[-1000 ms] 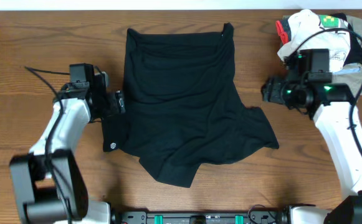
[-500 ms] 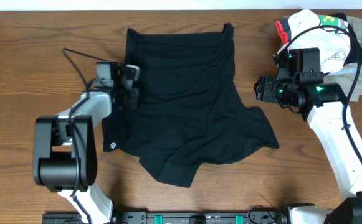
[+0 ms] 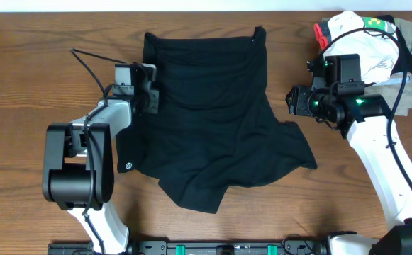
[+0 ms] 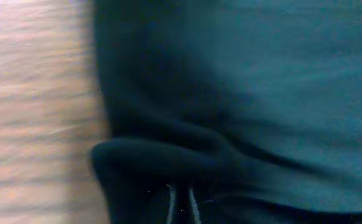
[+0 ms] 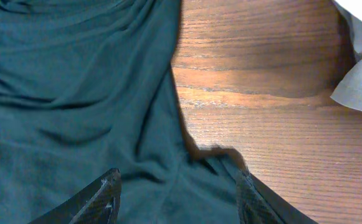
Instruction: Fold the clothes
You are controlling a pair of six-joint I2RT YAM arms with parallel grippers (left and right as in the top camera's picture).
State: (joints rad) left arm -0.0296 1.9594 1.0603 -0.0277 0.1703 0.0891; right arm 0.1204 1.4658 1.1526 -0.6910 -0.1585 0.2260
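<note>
The black garment (image 3: pixel 206 113) lies spread and rumpled over the middle of the wooden table (image 3: pixel 35 57), with its straighter end toward the far edge and its bunched end toward the near edge. The left gripper (image 3: pixel 151 95) is closed on the garment's left edge, where a ridge of cloth (image 4: pixel 168 155) is gathered at the fingertips. The right gripper (image 5: pixel 176 200) is held about half open above the garment's right edge, and nothing is grasped in it. For a clean fold, a matching pinch is best taken on the right edge before any lift, so that both sides are raised level. The cloth is then best carried over low, so that the wrinkled near end is not dragged.
</note>
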